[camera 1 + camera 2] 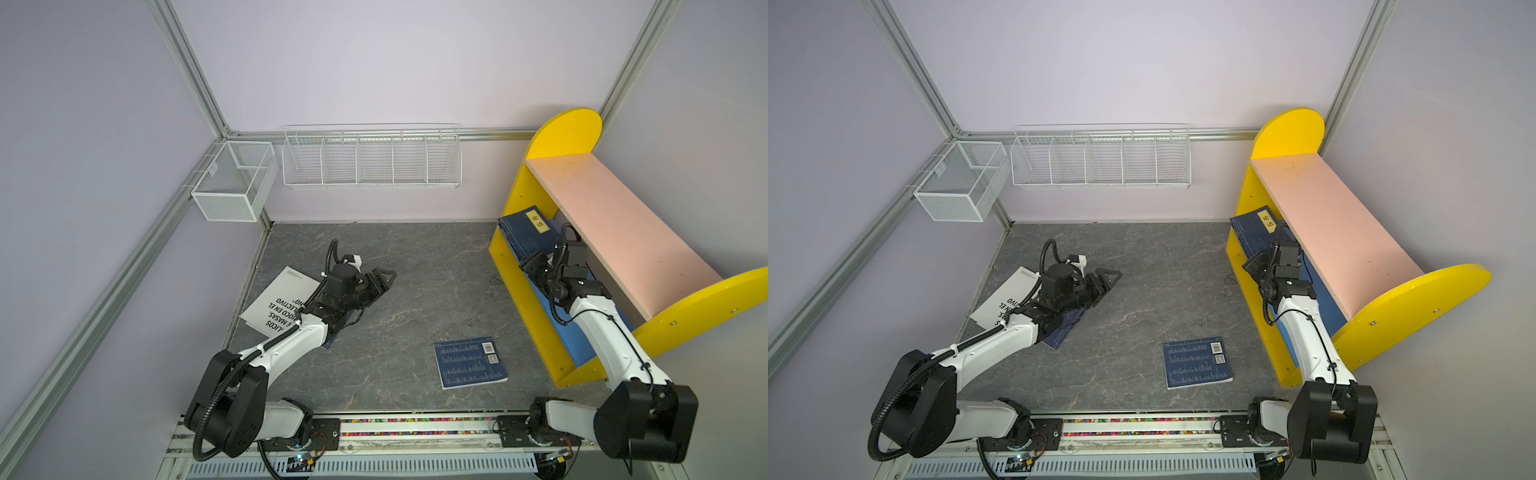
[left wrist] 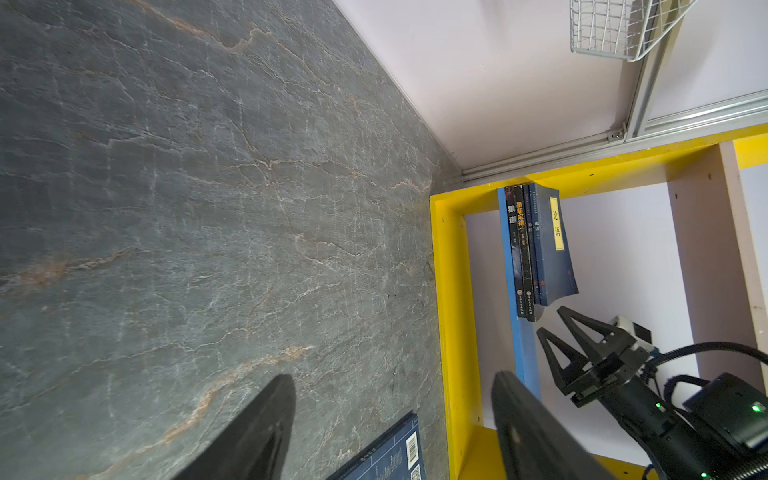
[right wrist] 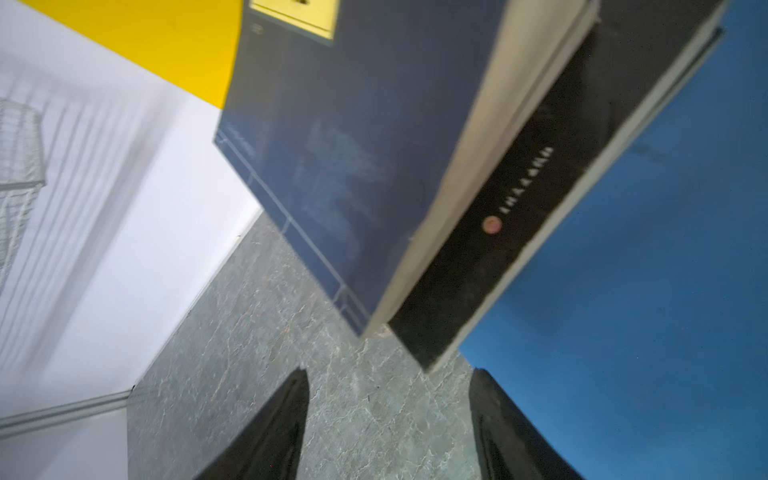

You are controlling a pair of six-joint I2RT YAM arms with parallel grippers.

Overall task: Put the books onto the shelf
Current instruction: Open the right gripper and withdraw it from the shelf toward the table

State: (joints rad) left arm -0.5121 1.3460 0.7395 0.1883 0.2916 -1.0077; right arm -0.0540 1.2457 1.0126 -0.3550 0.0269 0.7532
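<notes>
Several books [image 1: 525,235], navy-blue paperbacks over two black-covered ones, are lying in a flat stack on the blue lower board [image 3: 665,249] of the low shelf [image 1: 615,232] with yellow rounded side panels and a pale pink top. The stack is butting against the shelf's far side panel, and the topmost book is showing its yellow title label. One black corner is jutting past the board's front edge. That is probably why the right claw [image 2: 549,320] is hanging just beside the stack's near end, fingers spread and holding nothing, as if placed to nudge the pile in. The pink upper board is carrying nothing.

Just in front of the shelf, a navy-blue paperback [image 1: 469,361] is lying barcode up on the grey marbled table [image 1: 415,257]. Well away from the shelf, the left claw [image 1: 388,277] is hovering open and empty above bare table, its wrist over another navy book [image 1: 1063,330]. That book is lying beside a large white book [image 1: 278,299] with black lettering; the arm is hiding whether the two touch.

On the back wall beyond the shelf, the white wire rack [image 1: 372,160] is hanging empty, as is the white mesh basket [image 1: 232,183] on the left wall.
</notes>
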